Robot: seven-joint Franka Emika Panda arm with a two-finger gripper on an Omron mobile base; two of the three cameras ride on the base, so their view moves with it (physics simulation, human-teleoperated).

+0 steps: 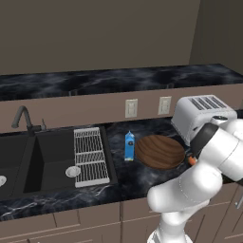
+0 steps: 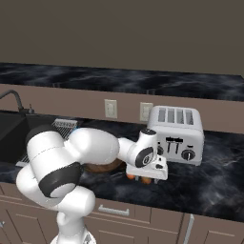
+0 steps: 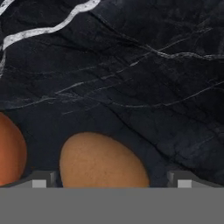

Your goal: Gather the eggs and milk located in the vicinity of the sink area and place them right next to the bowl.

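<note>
At the far left of the left base view, the black sink (image 1: 45,159) is sunk into the dark marble counter (image 1: 142,182), with its dark curved faucet (image 1: 23,117) at the back edge and a round silver drain (image 1: 72,172) on the basin floor. A white wire rack (image 1: 90,156) lies along the sink's right side. Just right of the rack stands the blue milk carton (image 1: 129,146), upright on the counter and just beside the left rim of the wooden bowl (image 1: 160,151). Two wall outlets (image 1: 131,108) sit on the backsplash behind them. Further right, a silver four-slot toaster (image 1: 201,115) rests near the back of the counter, behind the robot's white arm.

In the right base view, the gripper (image 2: 145,179) hangs low over the counter in front of the toaster's left end, just right of the bowl, most of which is hidden by the arm. Orange-brown eggs (image 2: 131,176) lie on the marble directly beneath the hand.

The hand view shows one egg (image 3: 103,162) between the two finger tips (image 3: 39,180), which stand wide apart on either side of it without visibly touching it; the claw is fully spread and grips nothing. A second egg (image 3: 11,151) lies just beside the first, at the left edge of that view, a narrow strip of marble showing between them.
</note>
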